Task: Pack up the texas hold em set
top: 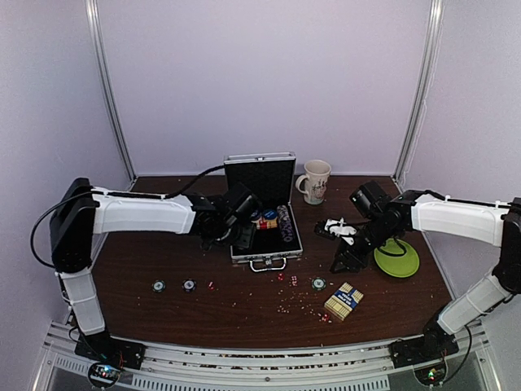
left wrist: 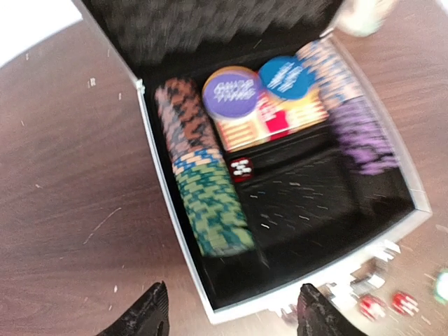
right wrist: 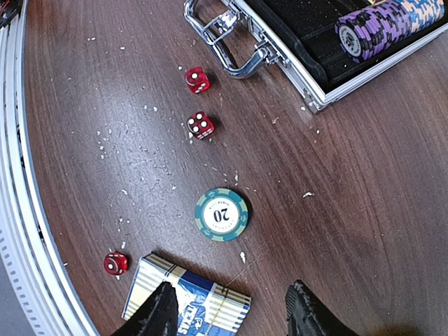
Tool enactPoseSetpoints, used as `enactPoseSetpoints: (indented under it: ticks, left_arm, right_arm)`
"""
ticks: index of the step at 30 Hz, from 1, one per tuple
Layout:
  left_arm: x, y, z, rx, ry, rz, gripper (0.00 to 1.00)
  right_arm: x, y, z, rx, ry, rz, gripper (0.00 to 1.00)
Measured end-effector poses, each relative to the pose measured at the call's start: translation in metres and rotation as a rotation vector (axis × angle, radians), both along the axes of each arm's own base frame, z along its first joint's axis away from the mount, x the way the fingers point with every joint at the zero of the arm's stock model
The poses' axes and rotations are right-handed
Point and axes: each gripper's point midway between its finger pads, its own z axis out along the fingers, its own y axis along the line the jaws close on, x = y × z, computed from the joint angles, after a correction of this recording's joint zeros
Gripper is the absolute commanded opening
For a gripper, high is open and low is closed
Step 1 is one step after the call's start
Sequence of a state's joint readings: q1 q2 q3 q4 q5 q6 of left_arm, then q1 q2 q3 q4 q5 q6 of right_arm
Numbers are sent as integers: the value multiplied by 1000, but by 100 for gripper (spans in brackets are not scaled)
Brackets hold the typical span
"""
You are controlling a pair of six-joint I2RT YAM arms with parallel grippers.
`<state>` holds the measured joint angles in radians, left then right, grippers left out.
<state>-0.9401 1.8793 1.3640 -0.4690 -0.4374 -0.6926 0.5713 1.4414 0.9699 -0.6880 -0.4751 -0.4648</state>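
Note:
The silver case [top: 269,256] lies open at mid-table, lid [top: 260,175] up. In the left wrist view its black tray [left wrist: 171,203] holds rows of brown and green chips [left wrist: 206,203], purple chips [left wrist: 364,136], two flat chips and a red die [left wrist: 241,169]. My left gripper [top: 236,234] hangs open and empty over the case's front left corner [left wrist: 231,315]. My right gripper [top: 342,261] is open and empty [right wrist: 227,311] above the blue-and-tan card box [right wrist: 185,304], close to a green 20 chip [right wrist: 222,214]. Four red dice [right wrist: 201,124] lie loose on the table.
A cream mug [top: 314,181] stands right of the lid. A green plate [top: 396,257] lies under the right arm. Two loose chips [top: 159,285] and a red die [top: 210,285] lie front left. The case handle [right wrist: 234,42] faces the front edge. White crumbs dot the table.

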Motion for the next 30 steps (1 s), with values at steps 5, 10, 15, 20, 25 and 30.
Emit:
enactPoseSetpoints:
  ticks: [5,10,15,20,25,30]
  left_arm:
    - [-33,2,59,-93,-48,-92,66]
    - [-59,19,52,-84,14,-144,65]
    - [-92,51,20,6,151,-169,63]
    - [-110,93,13,38,254,-120,60]
    - [-118,157,1,40,356,15,57]
    - [-120,204,-18,31,492,151,61]
  right_arm:
    - [0,-1,-7,-28,25,1,54]
    - [3,5,-15,-78,42,23,54]
    - [3,21,-17,-133,27,74,54]
    - [0,40,-21,-174,15,137,54]
    - [-4,55,-19,-187,11,179,54]
    - [-6,56,-19,-188,12,183,54]
